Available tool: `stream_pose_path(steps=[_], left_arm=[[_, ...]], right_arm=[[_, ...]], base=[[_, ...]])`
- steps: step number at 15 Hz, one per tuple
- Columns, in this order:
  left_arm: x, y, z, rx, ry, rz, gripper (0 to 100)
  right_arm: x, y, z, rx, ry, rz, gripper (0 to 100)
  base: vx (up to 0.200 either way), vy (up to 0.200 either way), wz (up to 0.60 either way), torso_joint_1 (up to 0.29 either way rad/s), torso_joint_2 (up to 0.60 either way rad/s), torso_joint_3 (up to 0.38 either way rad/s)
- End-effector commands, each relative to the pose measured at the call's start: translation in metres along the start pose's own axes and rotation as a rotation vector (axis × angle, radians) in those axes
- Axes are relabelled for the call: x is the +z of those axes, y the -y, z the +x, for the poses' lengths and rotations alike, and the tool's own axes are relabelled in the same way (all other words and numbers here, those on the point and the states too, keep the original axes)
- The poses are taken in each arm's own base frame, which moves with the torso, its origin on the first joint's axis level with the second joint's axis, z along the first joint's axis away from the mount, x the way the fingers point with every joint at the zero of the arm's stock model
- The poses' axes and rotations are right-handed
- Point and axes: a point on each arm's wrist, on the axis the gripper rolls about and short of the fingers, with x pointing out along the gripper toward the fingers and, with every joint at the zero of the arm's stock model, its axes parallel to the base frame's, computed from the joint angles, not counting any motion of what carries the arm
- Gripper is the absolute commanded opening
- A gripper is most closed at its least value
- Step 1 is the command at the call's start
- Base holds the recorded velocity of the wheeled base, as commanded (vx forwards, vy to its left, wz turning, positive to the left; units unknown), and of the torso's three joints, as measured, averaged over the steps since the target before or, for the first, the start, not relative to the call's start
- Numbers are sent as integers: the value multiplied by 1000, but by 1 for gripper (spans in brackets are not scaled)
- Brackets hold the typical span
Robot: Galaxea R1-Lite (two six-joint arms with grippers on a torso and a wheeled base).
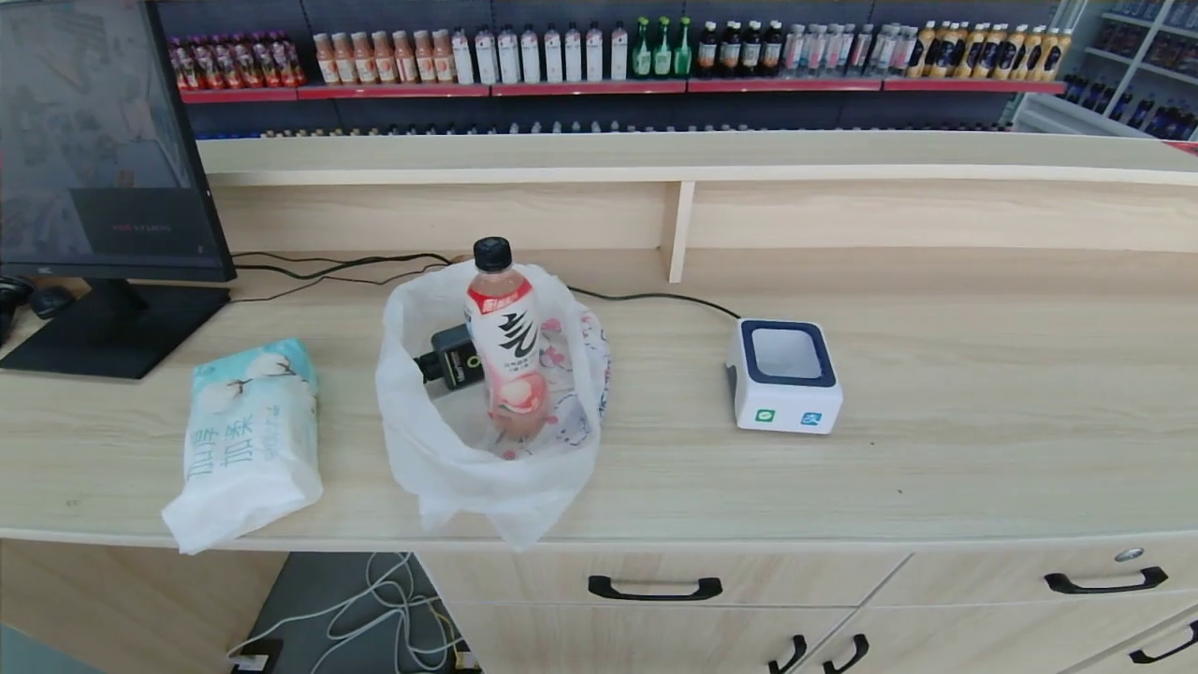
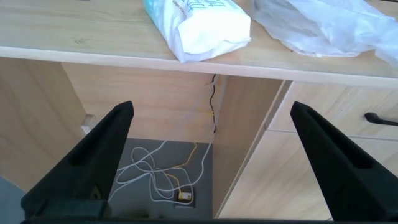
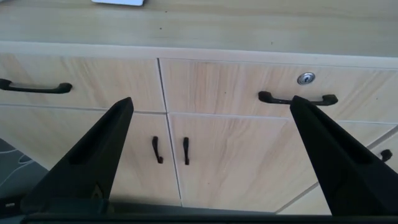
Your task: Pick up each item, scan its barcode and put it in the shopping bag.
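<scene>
Both jaws stand released. The left gripper (image 2: pixel 211 168) is spread wide and grasps nothing, below the front edge of the counter (image 2: pixel 74 31), facing an open recess with loose cables (image 2: pixel 155 180). The right gripper (image 3: pixel 211 168), also spread with nothing between its fingers, faces the drawer fronts (image 3: pixel 81 68).

In the head view the tissue pack (image 1: pixel 248 440) lies at lower left, its end hanging over the front edge. At centre the bottle (image 1: pixel 504 346) stands upright inside the shopping bag (image 1: pixel 440 449), whose lip reaches that edge too. The scanner (image 1: pixel 784 374) sits right of centre, well apart from the bag. A monitor (image 1: pixel 94 140) stands at the upper left.
</scene>
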Motion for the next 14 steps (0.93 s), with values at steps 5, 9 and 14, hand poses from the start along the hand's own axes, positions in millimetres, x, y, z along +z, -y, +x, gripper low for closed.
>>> stream_pose_path(steps=[5,9,14], left_arm=[[0,0,0,2,0,-2,100],[0,0,0,2,0,-1,100],[0,0,0,3,0,-2,100]], right_arm=[[0,0,0,-1,-1,-2,100],[0,0,0,1,-1,0,100],[0,0,0,1,-1,0,100]], base=[[0,-200,0,4,0,0],[0,-200,0,4,4,4],[-40,-40,0,0,0,1]])
